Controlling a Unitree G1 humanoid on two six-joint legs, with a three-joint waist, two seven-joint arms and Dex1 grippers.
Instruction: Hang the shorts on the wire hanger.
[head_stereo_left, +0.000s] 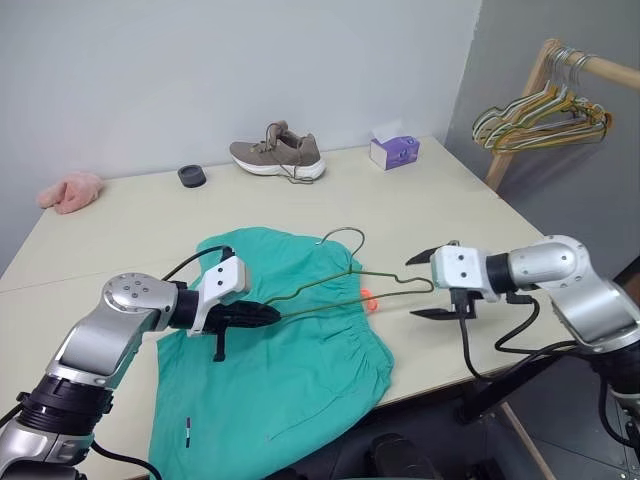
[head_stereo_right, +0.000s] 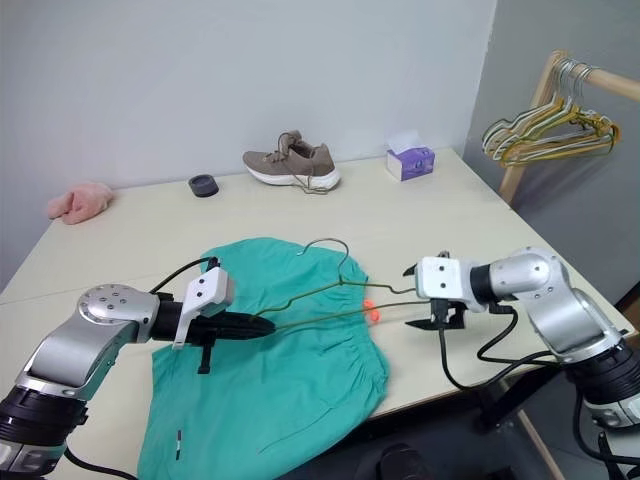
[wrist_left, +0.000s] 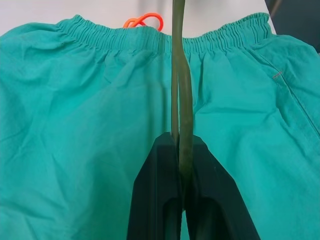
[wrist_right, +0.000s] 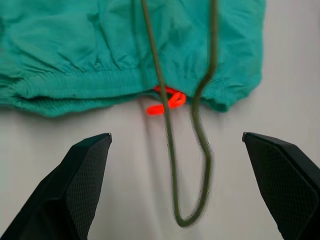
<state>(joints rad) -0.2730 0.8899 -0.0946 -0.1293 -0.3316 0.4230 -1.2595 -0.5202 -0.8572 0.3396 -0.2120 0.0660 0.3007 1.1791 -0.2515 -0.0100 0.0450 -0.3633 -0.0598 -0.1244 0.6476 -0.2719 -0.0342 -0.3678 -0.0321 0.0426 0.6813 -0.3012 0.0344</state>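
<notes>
Two steps of the job look settled from the head views, judging by how things lie: the shorts (head_stereo_left: 275, 350) are spread flat on the bench (head_stereo_left: 420, 200) below both arms, and the wire hanger (head_stereo_left: 345, 285) is lifted over them, one end pinched in the left gripper (head_stereo_left: 262, 316), its far end reaching toward the right gripper (head_stereo_left: 432, 285), which stands spread wide just beyond that tip and grips nothing. Seen from the left wrist, the two fingers (wrist_left: 155, 200) are clamped tight on the doubled wire, with the gathered waistband and an orange drawstring loop (wrist_left: 145, 21) ahead. Seen from the right wrist, the bent wire end hangs free between the open fingers (wrist_right: 75, 185), the waistband just past it. Threading the shorts onto the hanger is all still to do.
</notes>
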